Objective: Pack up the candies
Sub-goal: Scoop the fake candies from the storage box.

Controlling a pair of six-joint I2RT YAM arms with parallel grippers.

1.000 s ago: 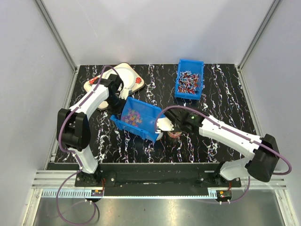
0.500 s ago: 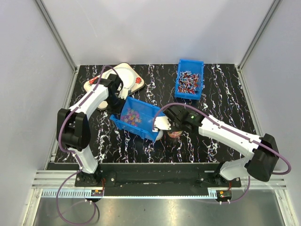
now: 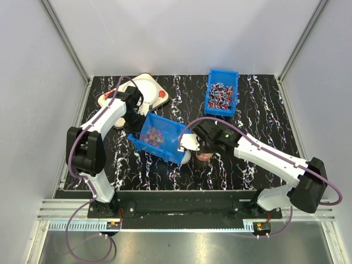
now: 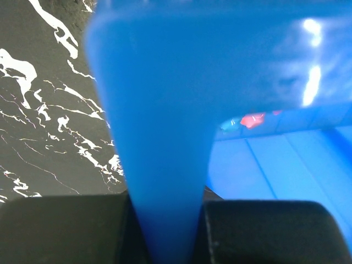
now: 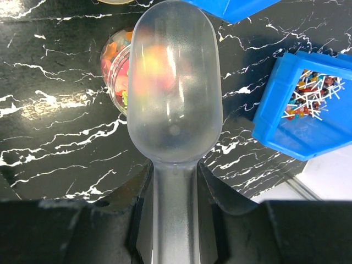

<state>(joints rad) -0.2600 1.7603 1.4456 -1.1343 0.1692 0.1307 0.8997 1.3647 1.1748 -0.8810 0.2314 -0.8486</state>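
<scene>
Overhead camera looks down; wrist cameras sit close, sharing the table (image 3: pixel 264 121).

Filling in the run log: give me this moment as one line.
left pincer: shut on bin wall | right pincer: shut on scoop | scoop: near jar | candies: in bin, some in jar

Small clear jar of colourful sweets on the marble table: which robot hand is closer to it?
Right. The right gripper, holding a frosted plastic scoop, is right beside the small clear jar; the left gripper grips the blue plastic bin on its opposite side.
</scene>
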